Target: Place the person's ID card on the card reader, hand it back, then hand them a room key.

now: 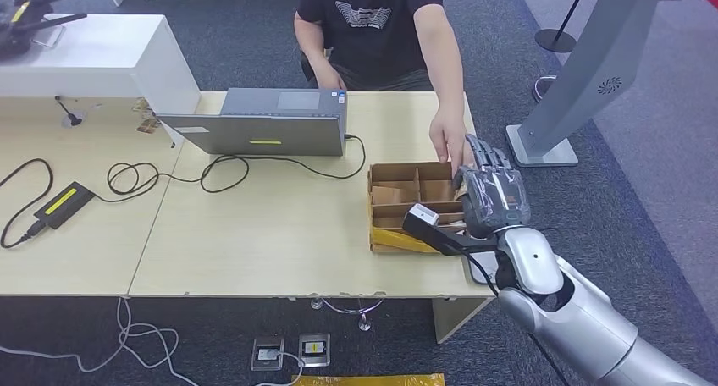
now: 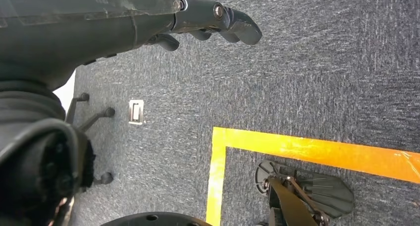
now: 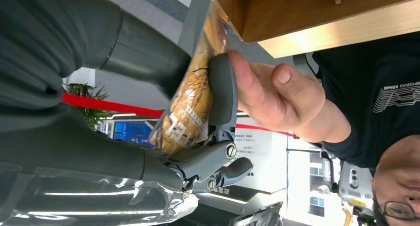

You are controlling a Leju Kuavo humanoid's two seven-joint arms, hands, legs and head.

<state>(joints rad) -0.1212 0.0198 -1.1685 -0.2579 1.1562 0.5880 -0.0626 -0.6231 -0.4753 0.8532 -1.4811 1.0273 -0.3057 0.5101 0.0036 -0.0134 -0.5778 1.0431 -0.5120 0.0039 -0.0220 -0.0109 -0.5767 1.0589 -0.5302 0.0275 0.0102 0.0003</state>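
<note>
right hand raised over the right end of the table, just past the cardboard organiser box, fingers closed round a card in a clear, glossy sleeve. in the right wrist view, card pinched flat between thumb and a dark finger, yellow and brown print showing through the plastic; long axis running along that finger, far end pointing toward the wooden box wall and the person's hand. cannot tell from the print whether id card or room key. person's hand reaching in from across the table, fingertips touching the card's far end and pressed against the gripping finger. person seated opposite in a black t-shirt. in the head view, card itself hidden behind the back of the robot hand. grey laptop open on the table near the person, well apart from the handover, cable trailing left toward a black power brick. black wrist camera with a white end, mounted on the right hand, showing over the box's near edge. left hand hanging over grey carpet beside a yellow floor line, fingers curled in, holding nothing.
</note>
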